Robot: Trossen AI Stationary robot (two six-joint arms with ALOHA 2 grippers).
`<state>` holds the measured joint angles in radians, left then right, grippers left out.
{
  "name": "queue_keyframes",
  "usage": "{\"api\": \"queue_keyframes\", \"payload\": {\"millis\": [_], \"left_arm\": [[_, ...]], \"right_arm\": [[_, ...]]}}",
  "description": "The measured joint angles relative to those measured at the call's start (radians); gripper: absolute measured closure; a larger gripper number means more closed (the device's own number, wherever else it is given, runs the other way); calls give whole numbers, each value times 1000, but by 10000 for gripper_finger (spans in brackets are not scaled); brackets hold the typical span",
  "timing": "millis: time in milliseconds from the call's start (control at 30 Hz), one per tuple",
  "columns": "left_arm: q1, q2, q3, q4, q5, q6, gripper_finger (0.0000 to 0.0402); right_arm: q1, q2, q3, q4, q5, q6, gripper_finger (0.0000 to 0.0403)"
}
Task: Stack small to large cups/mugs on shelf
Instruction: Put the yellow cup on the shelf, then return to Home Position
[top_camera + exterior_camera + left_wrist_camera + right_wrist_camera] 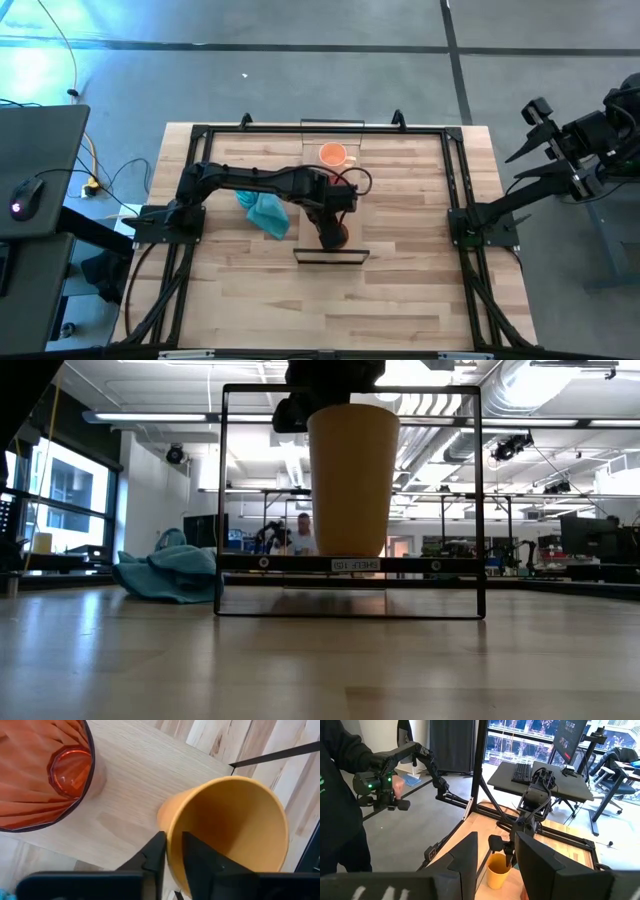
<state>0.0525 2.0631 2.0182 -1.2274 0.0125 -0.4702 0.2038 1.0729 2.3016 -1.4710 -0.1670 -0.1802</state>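
Observation:
My left gripper point(333, 222) is over the shelf point(352, 256) at mid-table, opening around the rim of the amber-brown cup point(235, 830). The cup stands upright point(352, 480) with its base at the level of the shelf board point(430, 564). The dark red patterned cup point(45, 770) stands on the light-wood board point(135, 785) right beside it. The pale orange mug point(333, 154) sits at the far end of the shelf. My right gripper point(496, 855) is open and parked off the table's right side point(540, 130). My left gripper is letting go of the amber-brown cup's rim point(172, 845), with one finger point(200, 862) inside the cup and the other finger point(154, 855) outside its wall. It comes from above, pointing down. The cup stays upright, its base down at the shelf board.
A crumpled teal cloth point(265, 213) lies on the table left of the shelf point(170, 573). A black frame point(452, 180) runs around the tabletop. A person holding controllers point(380, 785) stands beyond the table.

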Motion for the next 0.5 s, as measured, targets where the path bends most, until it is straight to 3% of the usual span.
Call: {"api": "queue_keyframes", "payload": {"millis": [233,500], "left_arm": [[1,0,0,0,3,2,288],[0,0,0,-2,-2,-1,271]], "right_arm": [[0,0,0,0,0,0,279],[0,0,0,-4,0,-1,279]]}}
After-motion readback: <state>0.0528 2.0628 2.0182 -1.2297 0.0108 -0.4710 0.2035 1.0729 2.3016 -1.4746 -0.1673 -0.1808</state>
